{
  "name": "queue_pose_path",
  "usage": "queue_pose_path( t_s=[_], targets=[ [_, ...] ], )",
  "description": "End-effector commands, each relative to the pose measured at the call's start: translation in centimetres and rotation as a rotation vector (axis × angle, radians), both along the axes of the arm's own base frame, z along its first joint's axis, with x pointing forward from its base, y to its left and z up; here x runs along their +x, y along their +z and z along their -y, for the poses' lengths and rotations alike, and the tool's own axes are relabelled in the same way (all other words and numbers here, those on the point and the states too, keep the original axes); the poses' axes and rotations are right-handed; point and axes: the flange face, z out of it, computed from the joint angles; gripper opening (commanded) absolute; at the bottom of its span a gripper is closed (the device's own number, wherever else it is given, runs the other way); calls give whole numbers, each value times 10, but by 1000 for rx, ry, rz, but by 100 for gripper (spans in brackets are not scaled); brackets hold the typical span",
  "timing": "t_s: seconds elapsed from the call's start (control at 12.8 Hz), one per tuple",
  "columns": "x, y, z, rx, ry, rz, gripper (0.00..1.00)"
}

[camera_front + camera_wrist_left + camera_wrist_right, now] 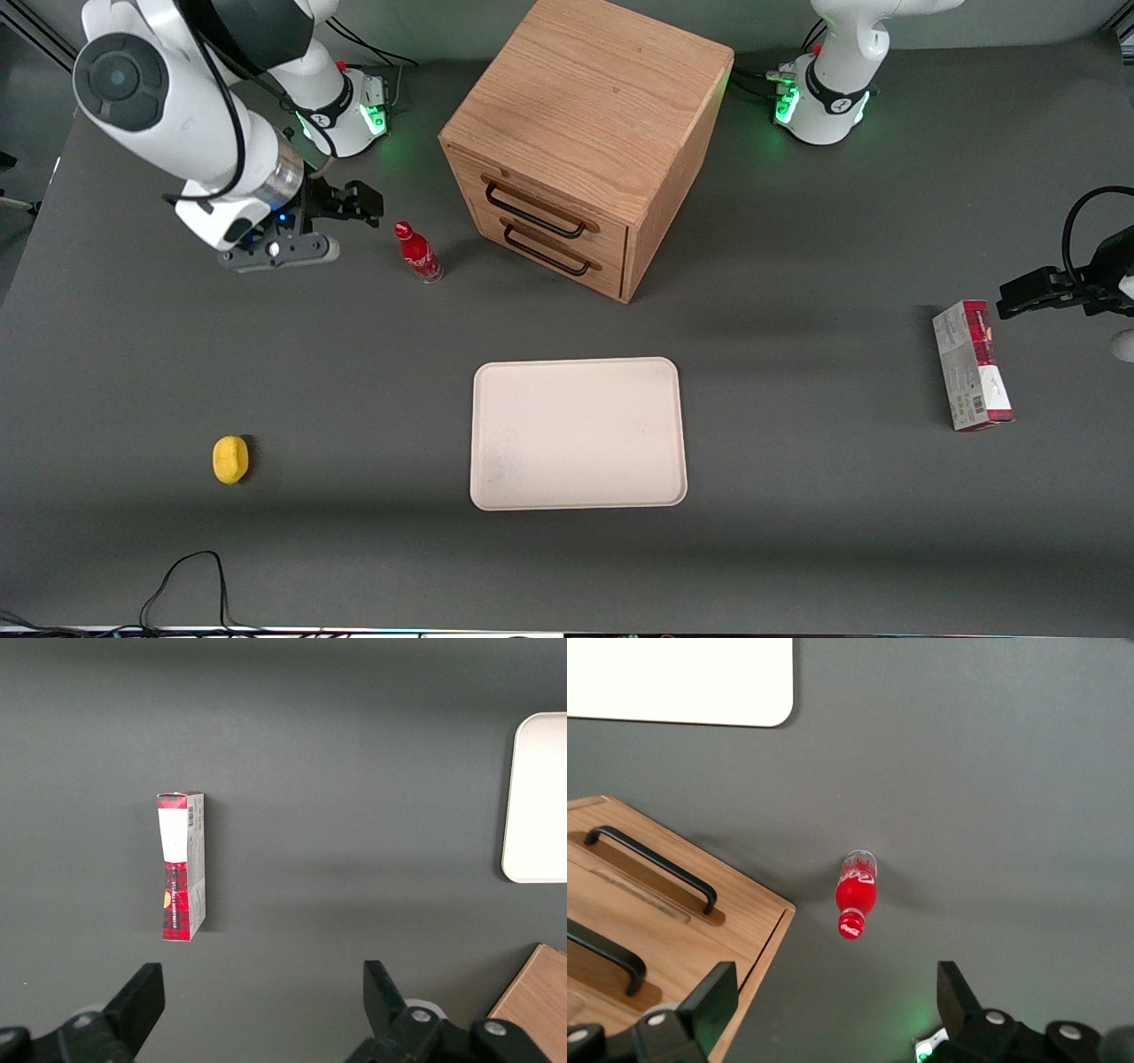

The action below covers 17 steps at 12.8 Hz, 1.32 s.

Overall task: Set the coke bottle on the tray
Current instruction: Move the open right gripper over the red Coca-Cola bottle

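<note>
Coke bottle [417, 252]: upright on the dark grey table [797, 496], red cap up, white script on the red body, clear base. Between the gripper and the wooden cabinet, in front of the drawer side, well apart from the tray and farther from the front camera than it. Free-standing, touched by nothing. Also in the right wrist view [856, 897], seen from above.

Tray [578, 433]: pale cream-pink, flat, rounded corners, low rim; nothing on it. Nearer the front camera than the cabinet, mid-table. One corner visible in the right wrist view [682, 682].

Gripper [350, 206]: raised above the table just beside the bottle, toward the working arm's end. Fingers [713, 1001] spread wide apart, holding nothing; bottle not between them.

Wooden cabinet [589, 133]: two drawers, both closed, each with a black bar handle [534, 213].

Carton [972, 365]: red-and-white, rectangular, lying flat toward the parked arm's end of the table.

Yellow object [230, 459]: small, rounded, toward the working arm's end, nearer the front camera than the bottle.

Black cable [190, 580]: looped at the table edge nearest the front camera.
</note>
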Motion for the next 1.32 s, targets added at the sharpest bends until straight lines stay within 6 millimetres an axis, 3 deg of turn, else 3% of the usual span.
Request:
queue_pose_path(
  t_s=[0.0, 0.16, 0.39, 0.86, 1.25],
  targets=[
    [-76, -25, 16, 52, -30, 45, 99],
    [-101, -51, 1, 41, -23, 44, 100],
    [-122, -83, 12, 49, -33, 76, 100],
    [-110, -150, 9, 43, -56, 99, 100],
    [-92, -191, 1, 41, -68, 121, 99]
  ],
)
